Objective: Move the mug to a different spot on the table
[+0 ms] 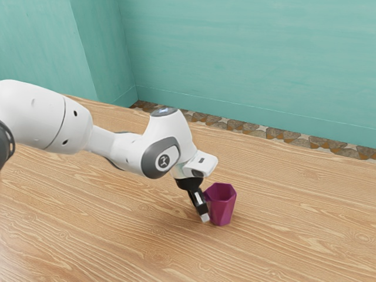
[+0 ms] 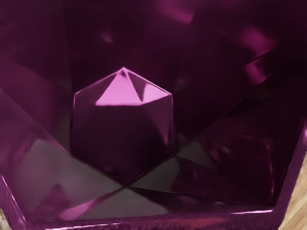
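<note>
The black two-finger gripper (image 1: 203, 210) is low over the wood, pointing steeply down and pressed against the side of the dark purple faceted mug (image 1: 223, 204) that faces the exterior view's left. Its black length ends in a pale tip beside the mug's base, just above the surface. Whether the gripper is spread or pinching the wall cannot be told from here: the mug's own body hides the rest.

The wrist view looks straight down into the mug (image 2: 123, 124). Glossy purple walls slope in to a six-sided floor, which catches a bright pink glint. A sliver of the light wooden table (image 2: 300, 211) shows past the rim.

The mug stands upright with its mouth open to the ceiling, wider at the rim than at the foot. It sits on the wooden table (image 1: 88, 235), well short of the far edge.

The white robot arm (image 1: 117, 147) comes in from the exterior view's left. Its round grey-capped joint sits just above and beside the mug, so the arm is the one bulky thing close to it.

Along the far edge runs a strip of brown and grey stones (image 1: 282, 134). Behind that rise the teal walls (image 1: 247, 53), meeting in a corner toward the exterior view's upper left.
</note>
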`<action>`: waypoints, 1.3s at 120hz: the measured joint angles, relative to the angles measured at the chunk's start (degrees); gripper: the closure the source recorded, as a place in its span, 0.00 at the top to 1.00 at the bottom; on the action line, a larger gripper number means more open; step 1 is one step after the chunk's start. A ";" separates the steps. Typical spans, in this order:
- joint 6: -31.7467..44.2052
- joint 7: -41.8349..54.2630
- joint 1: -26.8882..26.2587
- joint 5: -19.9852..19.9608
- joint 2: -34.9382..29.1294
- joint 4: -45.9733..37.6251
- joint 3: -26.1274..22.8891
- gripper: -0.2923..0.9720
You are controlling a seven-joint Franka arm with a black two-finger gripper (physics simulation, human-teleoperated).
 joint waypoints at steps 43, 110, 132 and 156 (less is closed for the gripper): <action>14.25 2.34 1.02 -0.35 -9.08 -10.63 0.55 0.30; 23.84 4.41 1.77 -12.53 -24.97 -31.35 8.78 0.31; 27.07 4.91 1.42 -13.38 -22.83 -32.18 11.67 0.31; 29.62 5.37 1.55 -13.60 -19.88 -32.17 14.55 0.31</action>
